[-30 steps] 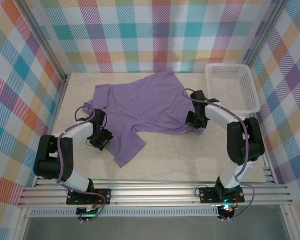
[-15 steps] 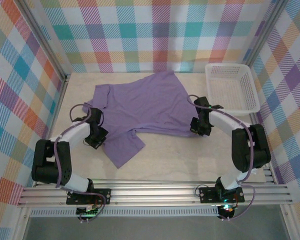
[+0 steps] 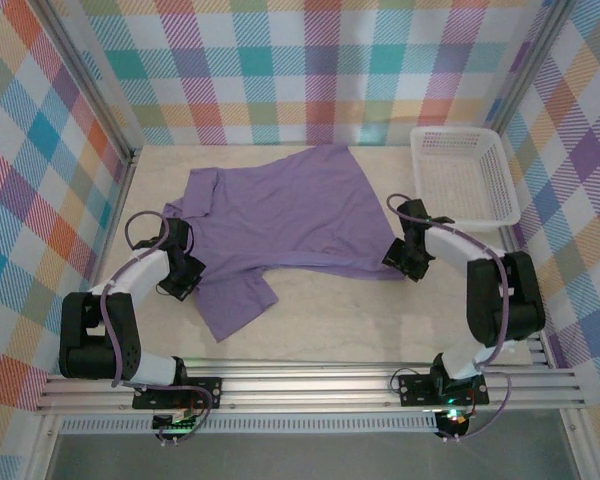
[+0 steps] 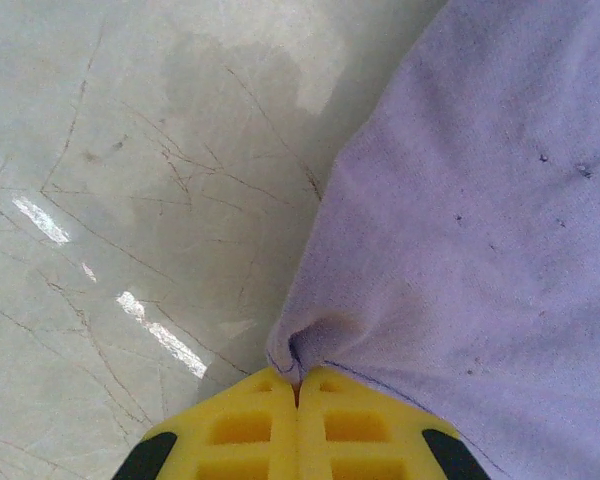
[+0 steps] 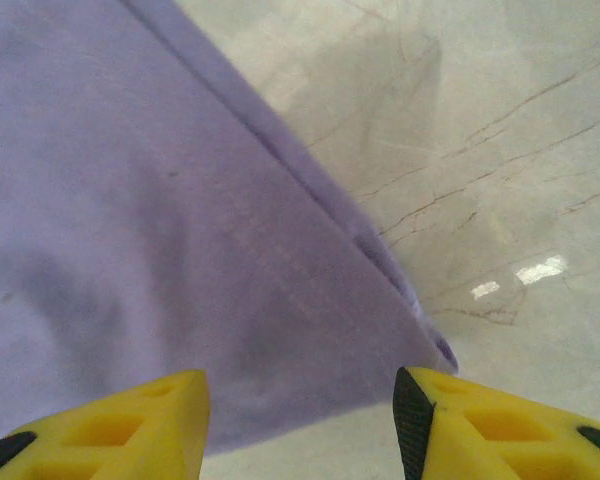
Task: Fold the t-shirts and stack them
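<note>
The lavender t-shirt [image 3: 280,215] lies spread and rumpled on the pale tabletop, one flap reaching toward the near edge. My left gripper [image 3: 184,274] sits at the shirt's left edge. In the left wrist view, that gripper [image 4: 298,385] is shut on a pinched fold of the shirt's hem [image 4: 480,220]. My right gripper [image 3: 406,259] hovers at the shirt's near right corner. Seen from the right wrist, its yellow fingers [image 5: 300,410] stand apart over the cloth's corner [image 5: 160,220], holding nothing.
A white lattice basket [image 3: 505,195] stands at the back right, close to the right arm. Plaid walls enclose the table on three sides. Bare marble-look tabletop [image 3: 340,310] lies between the shirt and the arm bases.
The left gripper closed on the shirt's edge and drew it leftward; the near flap shifted left. The right gripper opened, let go of the shirt's corner and moved slightly nearer.
</note>
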`<state>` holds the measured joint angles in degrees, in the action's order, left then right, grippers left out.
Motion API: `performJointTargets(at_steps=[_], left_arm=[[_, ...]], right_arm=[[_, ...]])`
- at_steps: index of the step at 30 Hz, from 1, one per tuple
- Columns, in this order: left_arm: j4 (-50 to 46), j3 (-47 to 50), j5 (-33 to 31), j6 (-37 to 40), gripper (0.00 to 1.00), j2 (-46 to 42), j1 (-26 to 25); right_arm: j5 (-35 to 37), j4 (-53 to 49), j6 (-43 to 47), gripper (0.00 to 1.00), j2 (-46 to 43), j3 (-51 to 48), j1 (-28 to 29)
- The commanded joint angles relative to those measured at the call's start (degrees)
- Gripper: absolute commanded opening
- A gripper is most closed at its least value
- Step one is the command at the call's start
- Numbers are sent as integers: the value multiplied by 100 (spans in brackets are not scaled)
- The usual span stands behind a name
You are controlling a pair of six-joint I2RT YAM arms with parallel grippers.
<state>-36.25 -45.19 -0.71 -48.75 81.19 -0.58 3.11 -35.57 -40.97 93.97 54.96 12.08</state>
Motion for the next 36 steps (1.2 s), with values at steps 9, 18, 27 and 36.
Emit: performJointTargets(at_steps=[9, 18, 27, 36], left_arm=[[-42, -300, 347, 115, 0, 17, 40], [-222, -1065, 510, 103, 0, -592, 118], [-171, -2451, 184, -455, 0, -2474, 139], [-362, -5051, -118, -389, 0, -2596, 141]], right_arm=[[-474, 319, -650, 41, 478, 158, -83], [-91, 220, -130, 0, -505, 592, 163], [-26, 21, 783, 0, -2742, 2005, 172], [-810, 617, 892, 0, -3716, 3125, 170]])
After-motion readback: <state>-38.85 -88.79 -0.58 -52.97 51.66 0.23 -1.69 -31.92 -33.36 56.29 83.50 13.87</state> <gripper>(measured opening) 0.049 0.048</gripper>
